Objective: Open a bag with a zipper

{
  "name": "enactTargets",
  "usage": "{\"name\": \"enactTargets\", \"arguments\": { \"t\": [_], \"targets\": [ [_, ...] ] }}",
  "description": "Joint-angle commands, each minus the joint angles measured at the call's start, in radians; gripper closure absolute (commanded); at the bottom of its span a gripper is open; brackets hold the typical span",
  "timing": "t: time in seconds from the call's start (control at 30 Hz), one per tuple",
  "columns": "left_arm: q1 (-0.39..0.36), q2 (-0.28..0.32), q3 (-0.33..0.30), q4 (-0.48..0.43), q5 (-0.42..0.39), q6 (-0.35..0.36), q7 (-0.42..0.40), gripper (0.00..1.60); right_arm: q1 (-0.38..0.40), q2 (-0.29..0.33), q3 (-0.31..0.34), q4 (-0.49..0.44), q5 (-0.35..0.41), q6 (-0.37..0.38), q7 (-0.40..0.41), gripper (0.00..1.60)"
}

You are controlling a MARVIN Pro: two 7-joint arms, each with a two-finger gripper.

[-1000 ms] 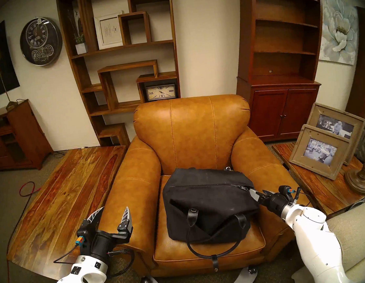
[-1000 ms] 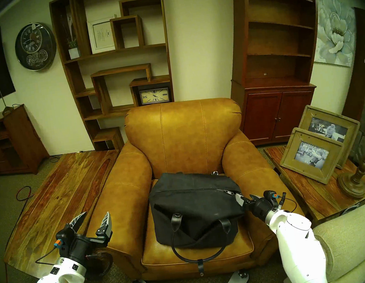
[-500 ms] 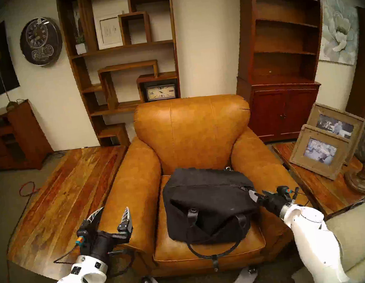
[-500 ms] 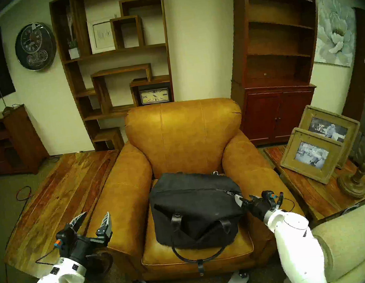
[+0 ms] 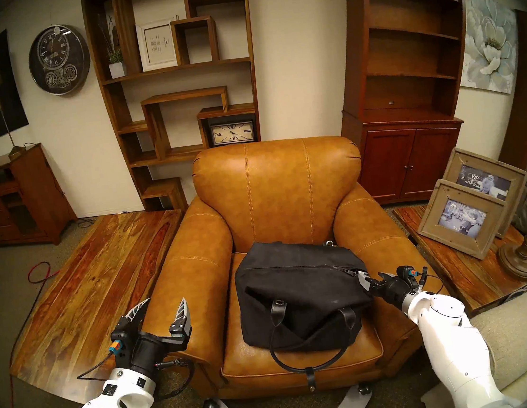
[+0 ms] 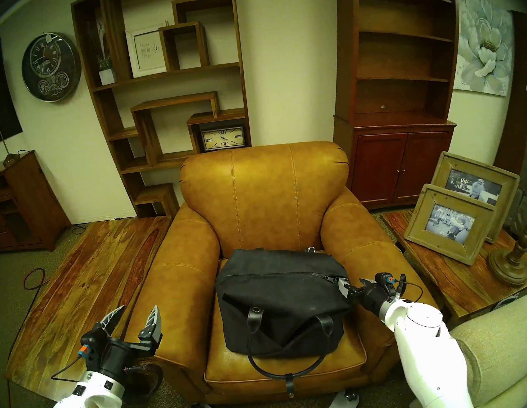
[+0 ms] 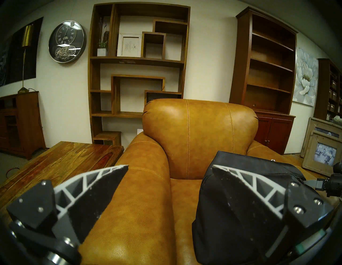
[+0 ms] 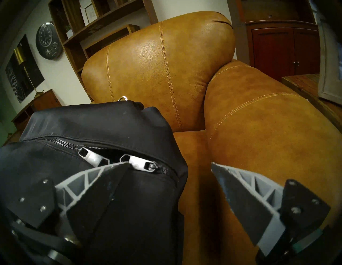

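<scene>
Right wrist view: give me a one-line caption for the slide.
Open right gripper at the end of the black bag on the tan armchair, one finger just below the two zipper pull tabs.

The word "VIP" is printed in white on the photograph in the rear wooden frame (image 5: 485, 178), and again, fainter, on the photograph in the front wooden frame (image 5: 463, 219) leaning before it. Roman numerals are marked on the dial of the round wall clock (image 5: 59, 60) and on the face of the rectangular shelf clock (image 5: 232, 133). Lines of text are printed on the white-framed sheet (image 5: 158, 43) on the shelf, but they are too small to be read.
</scene>
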Motion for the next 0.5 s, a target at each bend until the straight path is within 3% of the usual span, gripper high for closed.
{"name": "enactTargets", "arguments": {
  "t": [0.0,0.3,0.33,0.47],
  "targets": [
    [0.002,0.001,0.0,-0.023,0.001,0.0,0.0,0.0,0.005,0.004,0.026,-0.024,0.01,-0.012,-0.01,0.83],
    [0.002,0.0,0.0,-0.023,0.002,0.0,-0.001,0.0,-0.022,0.008,0.054,-0.047,0.016,-0.008,-0.007,0.8],
    [0.002,0.0,0.0,-0.023,0.002,0.0,-0.001,0.0,-0.025,0.007,0.058,-0.048,0.019,-0.013,-0.004,0.72],
    [0.002,0.0,0.0,-0.023,0.002,0.0,-0.001,0.0,-0.031,0.008,0.066,-0.051,0.04,-0.013,0.027,0.65]
  ]
}}
